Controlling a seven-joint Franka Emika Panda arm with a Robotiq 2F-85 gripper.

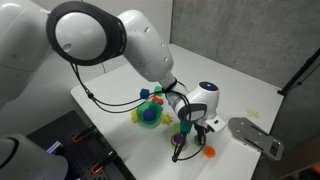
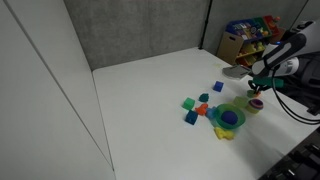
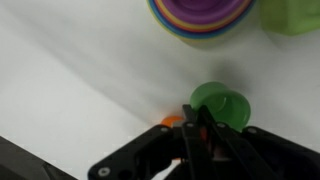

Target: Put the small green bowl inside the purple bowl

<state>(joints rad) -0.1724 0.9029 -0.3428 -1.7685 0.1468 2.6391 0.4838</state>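
Observation:
My gripper is shut on the near rim of the small green bowl, which fills the middle of the wrist view. In an exterior view the gripper holds the green bowl low over the table, right beside the purple bowl. The purple bowl also shows beside the gripper near the table's right edge in an exterior view. The purple bowl shows at the top of the wrist view.
A green-yellow dish with a blue piece stands close by. An orange disc lies beside the gripper. Small coloured blocks and a grey flat object are nearby.

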